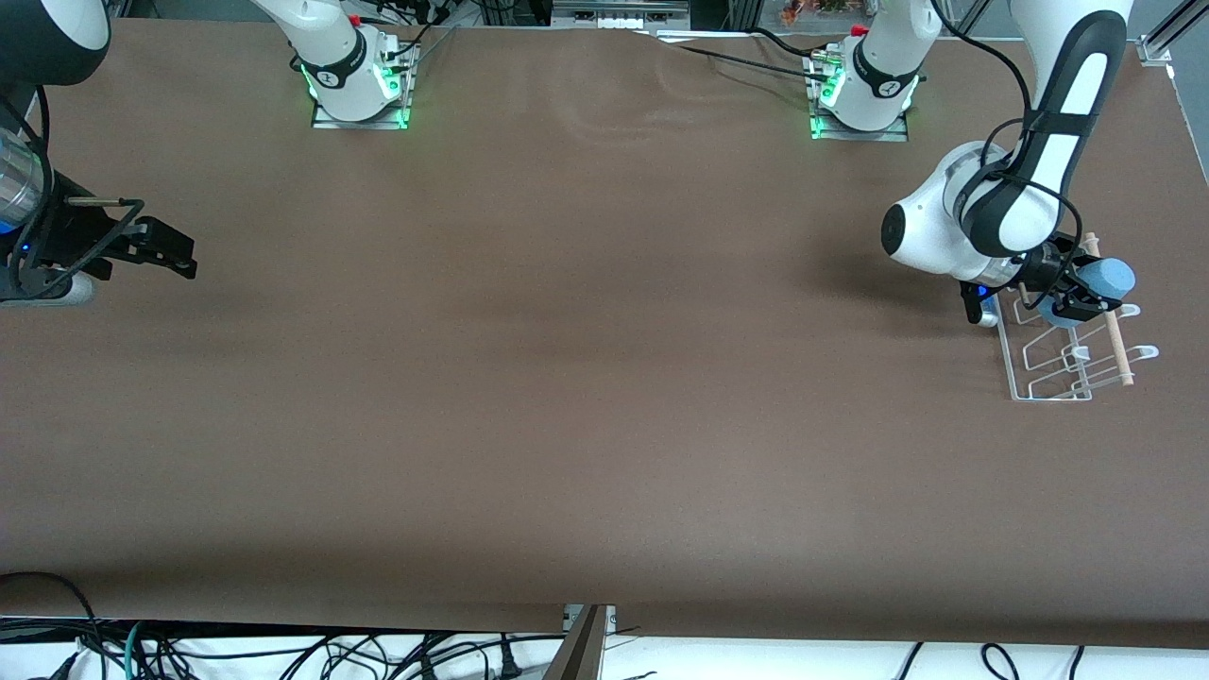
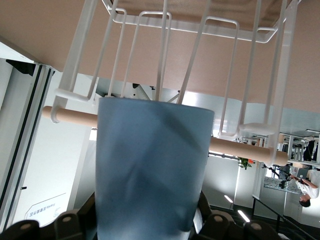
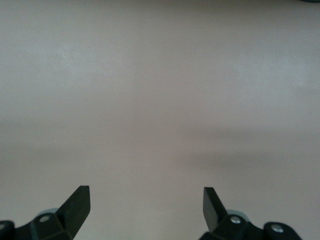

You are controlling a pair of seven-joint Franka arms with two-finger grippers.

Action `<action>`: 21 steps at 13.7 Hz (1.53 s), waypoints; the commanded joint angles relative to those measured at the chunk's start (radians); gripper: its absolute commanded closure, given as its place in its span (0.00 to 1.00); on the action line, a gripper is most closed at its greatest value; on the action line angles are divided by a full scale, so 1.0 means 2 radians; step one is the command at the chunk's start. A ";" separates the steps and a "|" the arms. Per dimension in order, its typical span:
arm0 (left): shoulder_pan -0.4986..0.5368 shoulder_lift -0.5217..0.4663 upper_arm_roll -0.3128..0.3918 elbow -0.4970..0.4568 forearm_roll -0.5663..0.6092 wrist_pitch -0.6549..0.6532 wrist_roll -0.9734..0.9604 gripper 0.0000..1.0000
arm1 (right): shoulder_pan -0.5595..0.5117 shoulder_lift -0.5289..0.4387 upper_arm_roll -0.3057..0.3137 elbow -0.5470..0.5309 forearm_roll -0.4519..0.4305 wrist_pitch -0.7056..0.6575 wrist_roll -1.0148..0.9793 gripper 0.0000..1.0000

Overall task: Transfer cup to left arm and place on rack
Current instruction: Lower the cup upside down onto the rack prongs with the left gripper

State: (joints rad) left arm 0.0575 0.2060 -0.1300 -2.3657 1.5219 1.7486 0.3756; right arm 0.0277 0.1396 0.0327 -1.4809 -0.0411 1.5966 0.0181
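The small light-blue plastic cup (image 1: 1107, 278) hangs upside down over the white wire rack (image 1: 1067, 364) at the desk's three o'clock edge, the left gripper (image 1: 1072, 300) clamped on its lower body. It looks light, thin-walled and probably slippery, so a gentle mid-wall hold suits. The right gripper (image 3: 146, 204) waits, fingers apart, at nine o'clock.

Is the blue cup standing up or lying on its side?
Neither: the cup is held upside down by the left gripper over the rack.

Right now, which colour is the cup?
Light blue; the cup shows best in the left wrist view, held by the left gripper.
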 commanded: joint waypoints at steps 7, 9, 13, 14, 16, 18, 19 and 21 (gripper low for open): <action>0.020 0.001 -0.002 -0.008 0.032 0.018 -0.008 1.00 | -0.006 -0.005 0.004 -0.004 -0.002 -0.002 -0.008 0.00; 0.020 0.007 -0.002 -0.008 0.034 0.018 -0.009 1.00 | -0.006 -0.005 0.004 -0.004 -0.002 -0.002 -0.008 0.00; 0.020 0.018 -0.002 -0.008 0.036 0.030 -0.014 1.00 | -0.006 -0.005 0.004 -0.004 -0.002 -0.002 -0.008 0.00; 0.020 0.021 -0.002 -0.008 0.047 0.032 -0.020 1.00 | -0.006 -0.005 0.004 -0.004 -0.002 -0.002 -0.008 0.00; 0.032 0.028 -0.002 -0.008 0.056 0.032 -0.034 1.00 | -0.006 -0.005 0.004 -0.004 -0.002 -0.002 -0.008 0.00; 0.032 0.031 -0.002 -0.008 0.057 0.033 -0.035 1.00 | -0.006 -0.005 0.004 -0.004 -0.002 -0.002 -0.008 0.00; 0.032 0.033 -0.002 -0.008 0.057 0.033 -0.035 1.00 | -0.007 -0.005 0.003 -0.004 -0.002 -0.002 -0.008 0.00; 0.032 0.039 -0.003 -0.008 0.057 0.034 -0.049 1.00 | -0.007 -0.005 0.003 -0.004 -0.002 -0.001 -0.008 0.00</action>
State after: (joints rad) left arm 0.1108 0.2768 -0.1302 -2.3764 1.6015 1.8081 0.3164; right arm 0.0269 0.1396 0.0319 -1.4809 -0.0411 1.5967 0.0181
